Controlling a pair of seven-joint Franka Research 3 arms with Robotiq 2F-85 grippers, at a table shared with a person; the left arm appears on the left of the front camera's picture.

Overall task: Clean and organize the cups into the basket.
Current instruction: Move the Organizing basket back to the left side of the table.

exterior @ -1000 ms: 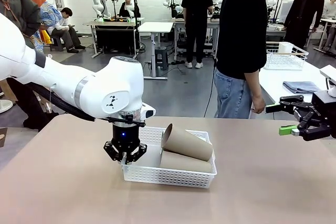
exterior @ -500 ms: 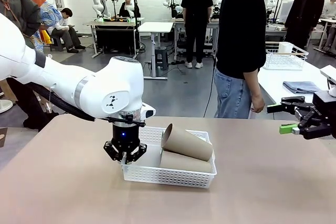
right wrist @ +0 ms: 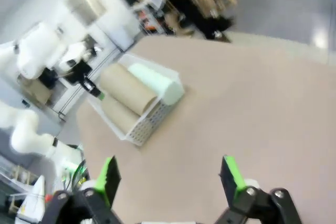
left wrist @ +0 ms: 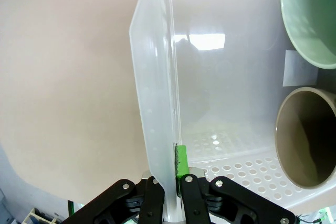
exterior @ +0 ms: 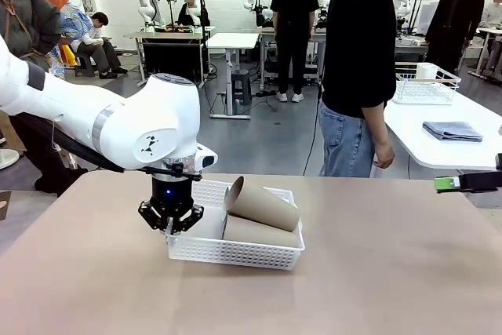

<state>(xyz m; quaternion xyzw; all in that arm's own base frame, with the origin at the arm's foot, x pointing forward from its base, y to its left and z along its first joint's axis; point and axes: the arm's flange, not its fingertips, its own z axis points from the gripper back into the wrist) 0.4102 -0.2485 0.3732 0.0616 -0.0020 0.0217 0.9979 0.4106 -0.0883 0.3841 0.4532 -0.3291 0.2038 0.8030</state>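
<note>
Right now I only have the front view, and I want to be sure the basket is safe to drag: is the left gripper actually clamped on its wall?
Observer: Yes. In the left wrist view the left gripper is shut on the basket wall, with a green pad on the inner side.
Operator: I count two tan cups. Any more?
Observer: Yes, a pale mint green cup lies in the basket next to a tan cup.
Operator: And the right gripper?
Observer: The right gripper is open and empty, over the table.
</note>
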